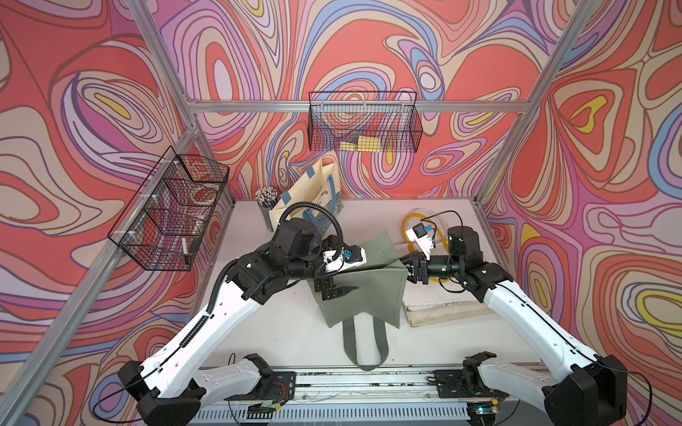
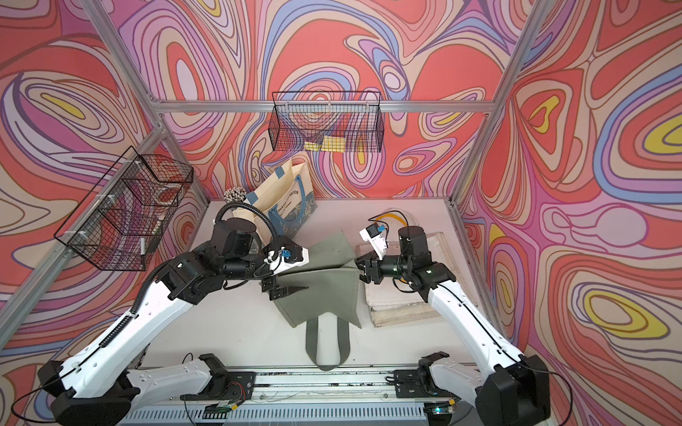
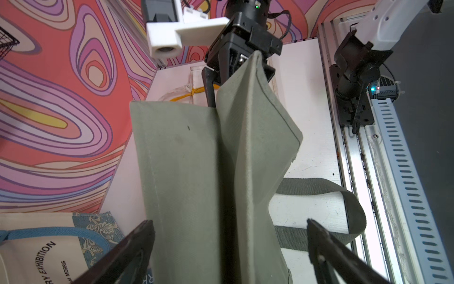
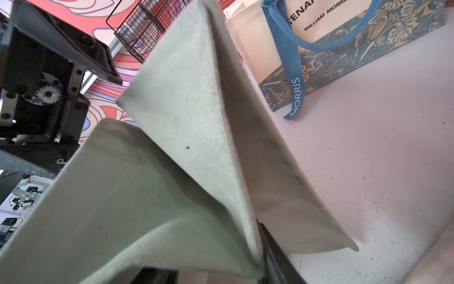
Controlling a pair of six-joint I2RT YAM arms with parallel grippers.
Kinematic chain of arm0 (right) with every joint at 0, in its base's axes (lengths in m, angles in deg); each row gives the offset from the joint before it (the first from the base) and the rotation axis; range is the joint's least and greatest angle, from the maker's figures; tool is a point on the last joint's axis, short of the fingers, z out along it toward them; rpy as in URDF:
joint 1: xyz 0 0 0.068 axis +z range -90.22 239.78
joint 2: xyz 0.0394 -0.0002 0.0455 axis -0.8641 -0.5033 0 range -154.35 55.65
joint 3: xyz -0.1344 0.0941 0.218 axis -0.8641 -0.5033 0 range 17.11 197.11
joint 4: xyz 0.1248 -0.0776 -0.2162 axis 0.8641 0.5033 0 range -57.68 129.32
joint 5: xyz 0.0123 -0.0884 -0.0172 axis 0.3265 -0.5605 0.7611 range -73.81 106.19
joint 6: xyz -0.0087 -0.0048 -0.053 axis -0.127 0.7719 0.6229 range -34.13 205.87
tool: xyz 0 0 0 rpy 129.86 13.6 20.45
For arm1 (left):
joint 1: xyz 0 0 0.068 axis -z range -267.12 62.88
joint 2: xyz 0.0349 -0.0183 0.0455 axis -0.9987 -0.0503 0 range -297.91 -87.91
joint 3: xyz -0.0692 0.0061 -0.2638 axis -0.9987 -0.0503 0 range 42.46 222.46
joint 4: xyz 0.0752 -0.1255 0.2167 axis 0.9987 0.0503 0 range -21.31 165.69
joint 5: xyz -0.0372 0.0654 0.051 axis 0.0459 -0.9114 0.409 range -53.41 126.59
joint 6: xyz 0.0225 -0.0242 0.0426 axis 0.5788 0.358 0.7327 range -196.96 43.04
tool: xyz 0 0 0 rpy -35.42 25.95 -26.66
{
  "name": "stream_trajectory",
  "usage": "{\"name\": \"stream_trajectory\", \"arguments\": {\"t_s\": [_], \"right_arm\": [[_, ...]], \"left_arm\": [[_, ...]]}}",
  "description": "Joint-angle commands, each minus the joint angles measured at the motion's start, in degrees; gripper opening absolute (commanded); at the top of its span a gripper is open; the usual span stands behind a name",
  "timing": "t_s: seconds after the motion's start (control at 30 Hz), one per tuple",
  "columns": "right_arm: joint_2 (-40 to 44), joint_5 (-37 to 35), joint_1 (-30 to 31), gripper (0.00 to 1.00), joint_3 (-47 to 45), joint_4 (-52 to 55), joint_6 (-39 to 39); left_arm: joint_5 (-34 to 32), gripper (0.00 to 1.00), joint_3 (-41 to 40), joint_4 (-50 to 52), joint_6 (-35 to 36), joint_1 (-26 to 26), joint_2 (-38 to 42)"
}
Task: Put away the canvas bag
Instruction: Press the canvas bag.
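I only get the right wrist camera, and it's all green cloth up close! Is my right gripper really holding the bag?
Observer: Yes. In the left wrist view, the right gripper is pinched on a raised corner fold of the sage-green canvas tote bag.
Operator: What's my other gripper doing?
Observer: The left gripper is open, with one finger on either side of the cloth.
Operator: Where are the handles?
Observer: In a top view, the green strap handles lie flat on the white table, clear of both grippers.
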Motion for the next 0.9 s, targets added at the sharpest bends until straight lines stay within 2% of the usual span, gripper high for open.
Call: {"name": "stream_trajectory", "arguments": {"t_s": [0.0, 0.2, 0.33, 0.43, 0.53, 0.57, 0.6, 0.67, 0.7, 0.87], "right_arm": [[0.0, -0.2, 1.1, 0.5, 2.0, -0.3, -0.3], [0.2, -2.5, 3.1, 0.5, 2.7, 0.0, -0.6], [0.9, -4.0, 3.9, 0.5, 2.8, 0.0, -0.9], [1.7, -5.1, 4.4, 0.5, 2.5, -1.0, -1.8], [2.2, -5.8, 5.3, 0.5, 1.5, -3.5, -3.1], [2.1, -6.2, 5.7, 0.5, 1.3, -4.2, -3.4], [1.9, -6.4, 6.1, 0.5, 1.1, -4.8, -3.7], [1.4, -6.8, 7.2, 0.5, 0.8, -6.2, -4.7], [1.2, -6.7, 7.5, 0.5, 0.5, -6.8, -5.0], [2.4, -8.8, 7.7, 0.52, 0.0, -5.0, -2.0]], "left_arm": [[-2.6, 0.99, 5.0, 0.8, 2.5, 4.1, -1.3], [-10.6, 0.99, 12.6, 6.6, 2.5, 11.6, -8.6], [-14.3, 0.99, 15.7, 9.2, 1.0, 13.1, -13.7], [-14.3, 0.92, 19.5, 13.2, -1.5, 13.3, -16.8], [-13.4, 0.71, 21.7, 16.0, -2.3, 13.4, -18.5], [-13.2, 0.59, 22.2, 16.6, -2.6, 13.5, -19.0], [-13.4, 0.39, 22.4, 17.1, -3.0, 13.6, -19.3], [-14.0, 0.08, 22.4, 17.1, -3.8, 13.7, -19.4], [-14.2, 0.0, 22.0, 16.9, -3.9, 13.8, -19.1], [-12.8, 0.0, 14.5, 12.2, -1.4, 15.0, -13.4]]}}
